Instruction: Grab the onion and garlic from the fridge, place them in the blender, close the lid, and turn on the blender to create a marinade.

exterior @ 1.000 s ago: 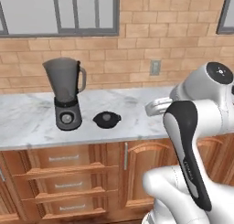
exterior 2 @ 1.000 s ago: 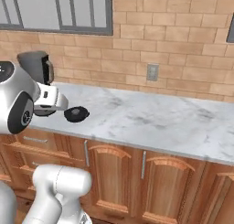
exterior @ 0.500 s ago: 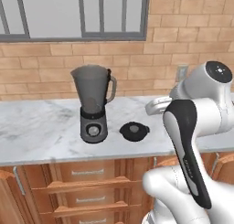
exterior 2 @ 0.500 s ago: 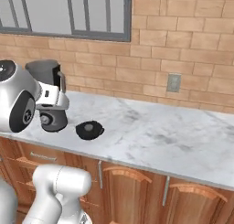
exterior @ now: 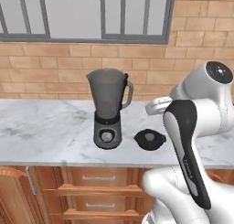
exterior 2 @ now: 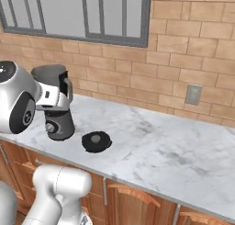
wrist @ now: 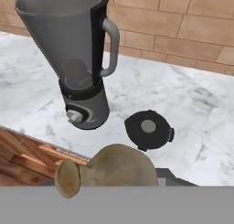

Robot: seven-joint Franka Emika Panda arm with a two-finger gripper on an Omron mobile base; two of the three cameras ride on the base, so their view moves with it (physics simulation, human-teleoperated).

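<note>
The garlic (wrist: 109, 170) is a tan bulb sitting right at my claw (wrist: 112, 178). The claw is closed tight around it, so I think I am carrying it. The blender (exterior: 108, 109) stands on the bench (exterior: 45, 131) with its jar open at the top. Low inside the jar I see a dim round shape that may be the onion, but I cannot be sure. The lid (exterior: 149, 139) lies flat on the bench just beside the blender, on its handle side.

The whole picture has slid over since a second ago, because my base drove along the bench. The blender is now in front of me and looks closer. I think that means I can soon drop the garlic into the jar.
</note>
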